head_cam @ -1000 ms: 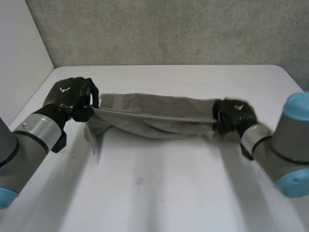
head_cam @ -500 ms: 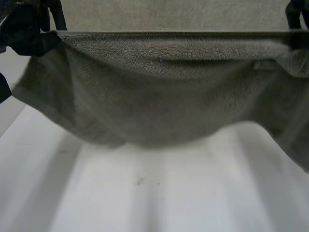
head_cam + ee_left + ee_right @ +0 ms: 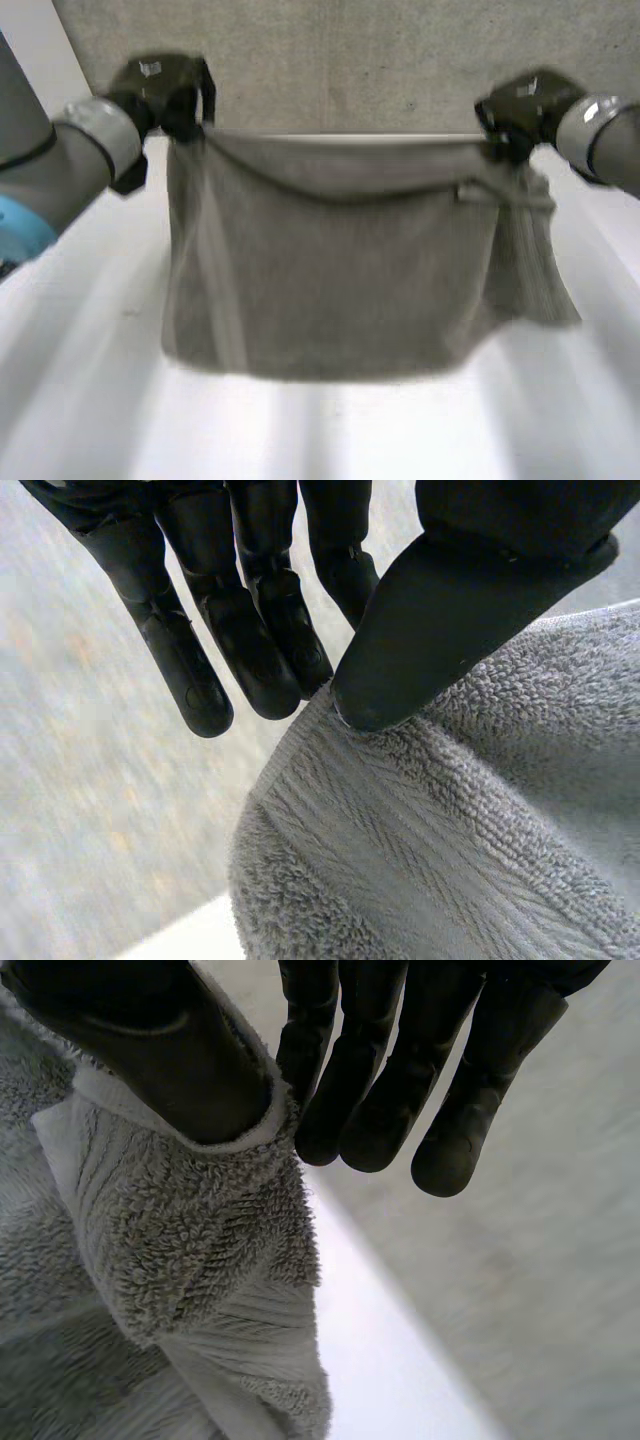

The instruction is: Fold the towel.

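A grey towel (image 3: 330, 270) hangs stretched in the air above the white table (image 3: 80, 380), its lower edge near the tabletop. My left hand (image 3: 165, 90) pinches the towel's upper left corner. In the left wrist view the thumb (image 3: 440, 630) presses the towel's hem (image 3: 420, 840) against the straight fingers (image 3: 250, 640). My right hand (image 3: 525, 105) holds the upper right corner. In the right wrist view its thumb (image 3: 170, 1050) clamps a bunched fold of towel (image 3: 190, 1240) against the fingers (image 3: 400, 1090). A loose flap of the towel hangs at the right side.
A grey concrete wall (image 3: 340, 60) stands behind the table. A white side panel (image 3: 40, 40) rises at the far left. Bare tabletop lies in front of the hanging towel.
Both hands have lifted the towel off the table, swung it high and close to the camera, then moved it back, so it now hangs spread between them.
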`<move>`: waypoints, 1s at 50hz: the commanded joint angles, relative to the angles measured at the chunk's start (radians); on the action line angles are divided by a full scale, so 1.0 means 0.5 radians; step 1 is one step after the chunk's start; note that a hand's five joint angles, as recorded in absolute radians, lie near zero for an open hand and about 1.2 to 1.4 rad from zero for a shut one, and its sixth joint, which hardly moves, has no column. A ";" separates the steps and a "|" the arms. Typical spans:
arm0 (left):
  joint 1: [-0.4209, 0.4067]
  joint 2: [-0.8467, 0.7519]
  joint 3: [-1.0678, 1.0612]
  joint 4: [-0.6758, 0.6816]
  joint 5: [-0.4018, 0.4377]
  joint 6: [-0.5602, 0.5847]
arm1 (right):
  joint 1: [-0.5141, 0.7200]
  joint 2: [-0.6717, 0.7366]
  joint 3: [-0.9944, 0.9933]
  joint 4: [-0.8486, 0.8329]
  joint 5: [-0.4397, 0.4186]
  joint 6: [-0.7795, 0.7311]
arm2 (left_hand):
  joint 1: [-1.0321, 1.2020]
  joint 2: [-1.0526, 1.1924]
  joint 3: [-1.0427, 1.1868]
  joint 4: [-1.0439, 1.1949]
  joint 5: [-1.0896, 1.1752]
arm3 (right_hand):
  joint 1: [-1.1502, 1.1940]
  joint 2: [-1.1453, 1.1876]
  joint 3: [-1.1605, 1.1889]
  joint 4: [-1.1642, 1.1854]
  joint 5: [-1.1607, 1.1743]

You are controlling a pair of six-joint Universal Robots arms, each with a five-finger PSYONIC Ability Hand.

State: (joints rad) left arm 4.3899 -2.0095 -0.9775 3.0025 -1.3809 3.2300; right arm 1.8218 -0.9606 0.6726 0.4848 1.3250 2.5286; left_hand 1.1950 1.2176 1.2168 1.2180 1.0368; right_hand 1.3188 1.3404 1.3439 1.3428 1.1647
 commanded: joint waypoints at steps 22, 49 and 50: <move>0.007 0.371 -1.250 0.557 -0.150 -0.140 | 0.016 -0.049 0.903 -0.021 -0.251 -0.540 | 0.402 0.357 0.359 0.357 0.370 | 0.155 0.112 0.105 0.107 0.114; -0.018 0.341 -1.497 0.741 -0.088 -0.057 | -0.149 -0.242 1.848 -1.037 -0.232 0.596 | 0.402 0.357 0.359 0.357 0.370 | -1.000 -1.043 -1.050 -1.048 -1.041; -0.021 0.347 -1.497 0.741 -0.088 -0.057 | -0.167 -0.242 1.864 -1.049 -0.232 0.646 | 0.402 0.357 0.359 0.357 0.370 | -1.000 -1.043 -1.050 -1.048 -1.041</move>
State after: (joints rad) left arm 4.3840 -1.8473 -1.7223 3.3734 -1.4249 3.2025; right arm 1.7606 -1.0571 1.5563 -0.0036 1.2073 2.7195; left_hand 1.1950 1.2179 1.2168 1.2179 1.0375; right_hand 0.8351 0.8514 0.8463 0.8470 0.6604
